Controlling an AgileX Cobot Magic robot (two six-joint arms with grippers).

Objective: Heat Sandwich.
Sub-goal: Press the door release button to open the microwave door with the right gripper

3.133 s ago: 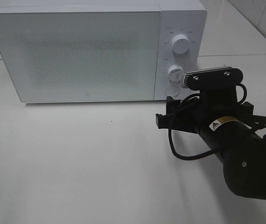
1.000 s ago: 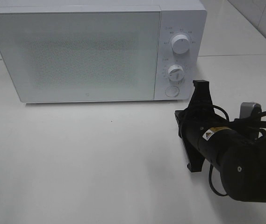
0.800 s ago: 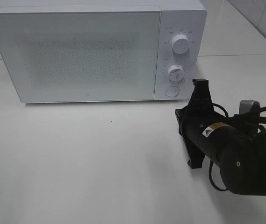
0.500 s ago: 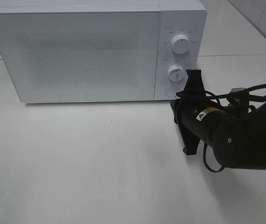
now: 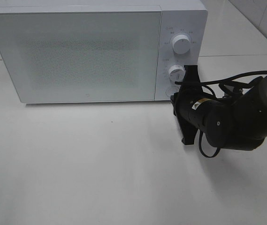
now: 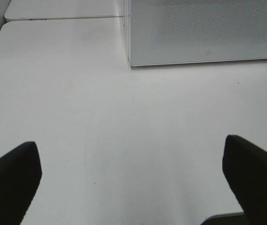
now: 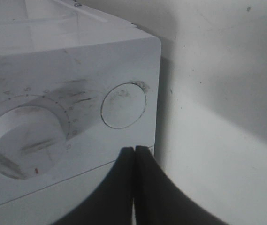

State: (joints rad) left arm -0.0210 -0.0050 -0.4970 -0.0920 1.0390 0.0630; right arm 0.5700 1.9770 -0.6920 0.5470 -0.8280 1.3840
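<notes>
We are centring our clenched right gripper (image 7: 134,150) on the microwave's (image 5: 77,51) round button (image 7: 123,105), at 6 o'clock under the lower dial (image 5: 175,71), for a straight press; left gripper (image 6: 132,173) released; sandwich unseen.

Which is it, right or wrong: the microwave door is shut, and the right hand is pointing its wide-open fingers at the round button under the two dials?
Wrong in one respect. The right hand is not wide open: the right wrist view shows its fingers pressed together, shut. The rest holds: the microwave door is shut, and the hand points at the round button.
</notes>
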